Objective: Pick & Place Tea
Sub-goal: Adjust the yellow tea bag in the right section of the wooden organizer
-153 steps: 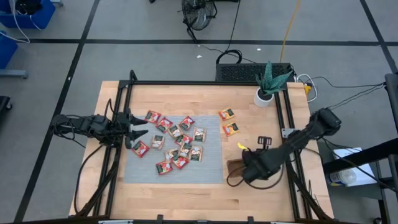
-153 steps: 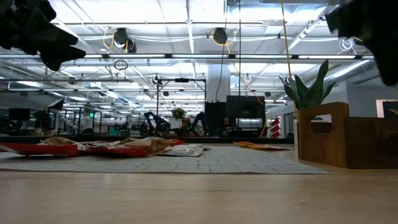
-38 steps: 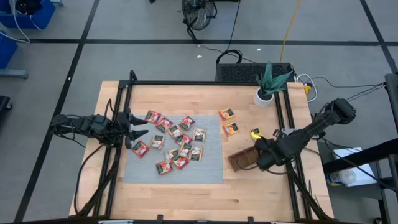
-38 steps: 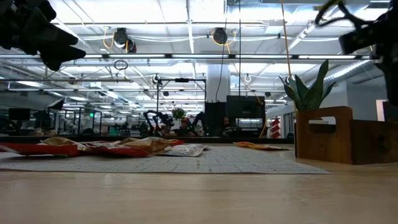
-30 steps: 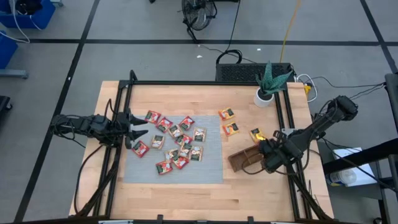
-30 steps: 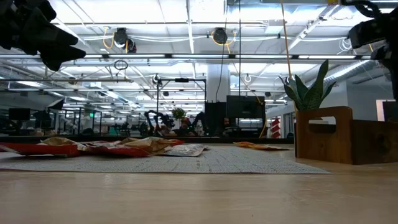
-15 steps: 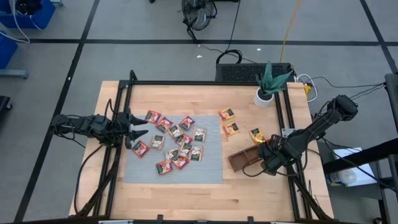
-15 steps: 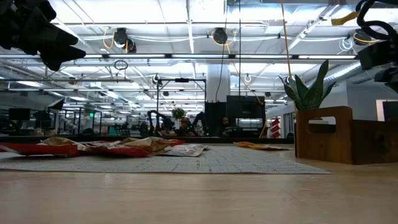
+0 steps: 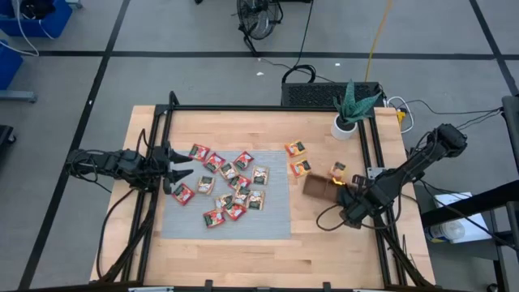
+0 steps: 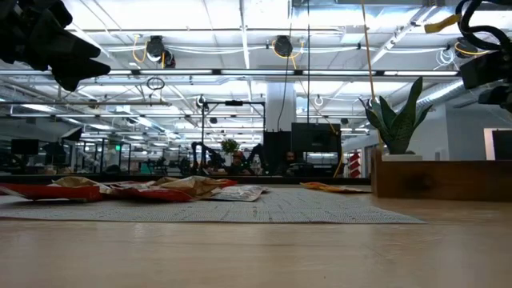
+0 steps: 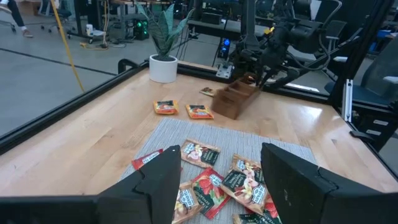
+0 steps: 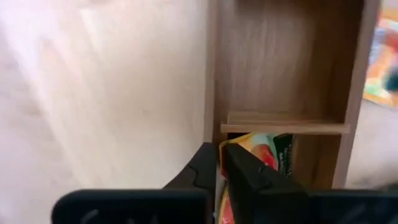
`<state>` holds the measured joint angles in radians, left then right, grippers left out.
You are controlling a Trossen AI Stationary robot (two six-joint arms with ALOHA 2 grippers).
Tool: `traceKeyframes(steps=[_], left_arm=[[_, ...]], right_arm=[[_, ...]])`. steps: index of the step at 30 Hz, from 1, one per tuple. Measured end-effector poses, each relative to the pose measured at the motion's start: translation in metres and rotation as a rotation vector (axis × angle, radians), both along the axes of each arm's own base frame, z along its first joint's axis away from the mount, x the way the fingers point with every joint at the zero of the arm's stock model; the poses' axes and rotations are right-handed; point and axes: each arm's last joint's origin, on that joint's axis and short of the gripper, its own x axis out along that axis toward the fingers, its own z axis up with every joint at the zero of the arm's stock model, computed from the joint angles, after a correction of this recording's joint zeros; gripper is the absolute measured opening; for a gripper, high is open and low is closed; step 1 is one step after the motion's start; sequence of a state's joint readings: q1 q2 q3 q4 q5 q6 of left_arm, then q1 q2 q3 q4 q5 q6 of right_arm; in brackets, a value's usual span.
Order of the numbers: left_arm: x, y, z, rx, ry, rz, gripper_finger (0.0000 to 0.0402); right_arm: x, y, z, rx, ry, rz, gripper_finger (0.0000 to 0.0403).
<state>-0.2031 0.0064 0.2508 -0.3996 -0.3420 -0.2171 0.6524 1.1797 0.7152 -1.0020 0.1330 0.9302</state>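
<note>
- R gripper (image 9: pixel 347 197): at the table's R side, just over the wooden tray (image 9: pixel 318 186). Fingers (image 12: pixel 239 173) pressed together, no gap. They sit in front of a yellow sachet (image 12: pixel 264 152) lying in the tray compartment directly ahead; can't tell whether that sachet is pinched or only behind the tips.
- Tray: being moved by the R gripper tips, on the side toward the mat.
- Another yellow-orange sachet (image 9: pixel 337 169) lies near the R gripper, just beyond the tray.
- L gripper (image 9: pixel 180 164): waits at the L edge of the grey mat (image 9: pixel 276 219), above it, fingers (image 11: pixel 158 180) spread wide, nothing between them.
- Tea sachets (image 9: pixel 231 186): most lie clustered on the mat just ahead of the L gripper; two orange ones (image 9: pixel 298 158) lie on bare wood between mat and tray.
- Potted plant (image 9: pixel 350 109): far corner, well apart from the R gripper.
</note>
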Motion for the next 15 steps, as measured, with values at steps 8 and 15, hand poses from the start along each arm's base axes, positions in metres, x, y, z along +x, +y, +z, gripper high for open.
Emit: traceKeyframes(steps=[8,15], left_arm=[[0.0,0.0,0.0,0.0,0.0,0.0,0.0223],[0.0,0.0,0.0,0.0,0.0,0.0,0.0223]], right_arm=[[0.008,0.007,0.007,0.069,-0.052,0.023,0.0001],[0.011,0.01,0.012,0.101,-0.072,0.027,0.0002]])
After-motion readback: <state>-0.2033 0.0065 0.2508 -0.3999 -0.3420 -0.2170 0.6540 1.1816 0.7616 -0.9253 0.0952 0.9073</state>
